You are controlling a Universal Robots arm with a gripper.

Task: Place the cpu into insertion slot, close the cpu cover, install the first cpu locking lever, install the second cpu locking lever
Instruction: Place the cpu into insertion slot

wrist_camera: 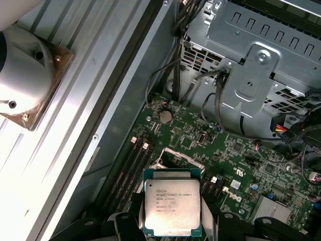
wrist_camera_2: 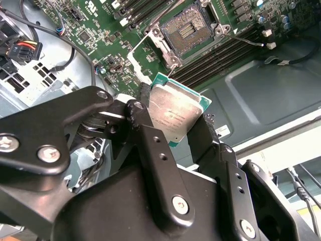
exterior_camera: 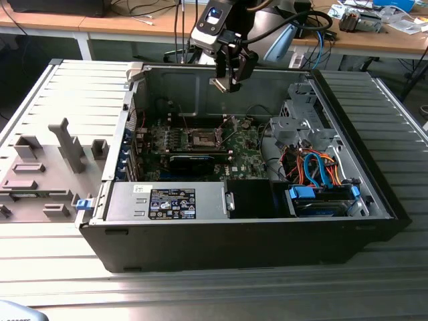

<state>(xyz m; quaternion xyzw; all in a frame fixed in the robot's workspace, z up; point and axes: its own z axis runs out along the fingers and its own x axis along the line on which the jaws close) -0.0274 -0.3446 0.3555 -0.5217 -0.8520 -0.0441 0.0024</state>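
Gripper (exterior_camera: 231, 83) hangs well above the slot (exterior_camera: 202, 138), slightly to the exterior view's right of it. The claw is pinching the cpu (wrist_camera_2: 175, 113). Two black fingers (wrist_camera_2: 150, 145) press on opposite edges, with the chip clamped between them. Its metal lid faces both wrist cameras, with a green rim showing around the lid.

In the second wrist view the chip sits tilted against the slot's plane. In the first wrist view it looks roughly square-on and hides part of the slot behind it.

The cpu is well apart from the slot and is carried in the air over the board (wrist_camera: 235, 165). The slot itself has a dark centre with the contact field bare and a shiny metal frame around it. Two thin wire levers (wrist_camera_2: 150, 31) run out from the slot's sides at an angle.

Around the slot:
- Long black memory slots (wrist_camera_2: 215, 57) sit just beside it on two sides.
- A black card (exterior_camera: 192, 161) lies near it, just below it in the exterior view.
- A grey drive cage (exterior_camera: 301, 120) stands well off to the exterior view's right of the slot.
- Blue and orange cables (exterior_camera: 314, 167) sit further right of the slot, below the cage.
- A grey fixture tray (exterior_camera: 47, 167) lies far to the exterior view's left of the slot.
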